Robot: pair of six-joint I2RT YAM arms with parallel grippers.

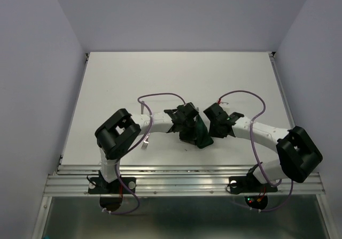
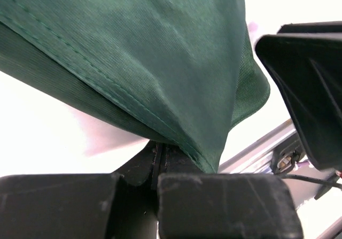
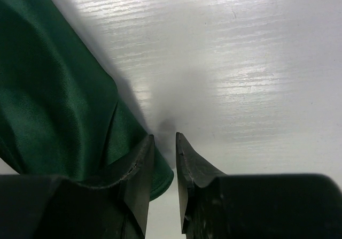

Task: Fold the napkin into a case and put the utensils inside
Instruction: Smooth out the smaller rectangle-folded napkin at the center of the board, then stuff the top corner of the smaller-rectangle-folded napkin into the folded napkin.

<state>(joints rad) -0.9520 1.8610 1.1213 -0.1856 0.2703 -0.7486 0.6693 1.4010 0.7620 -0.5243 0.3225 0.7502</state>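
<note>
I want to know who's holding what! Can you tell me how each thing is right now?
napkin, bunched up, hanging from the left gripper, not folded into a case yet.
left gripper, shut on the napkin's edge.
right gripper, jaws a little apart, empty, right beside the napkin.
utensils, lying on the table, partly hidden by the left arm.

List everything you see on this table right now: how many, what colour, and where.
napkin: one, dark green, bunched at mid-table.
cutlery: count unclear, silver, slim bits peeking out on either side of the left arm, mostly hidden.
table: one, white, under everything.
rail: one, silver, near edge.
cables: two, purple, one looping over each arm.
left end effector: one, black, shut on the napkin's edge.
right end effector: one, black, slightly open, empty, beside the napkin.
</note>
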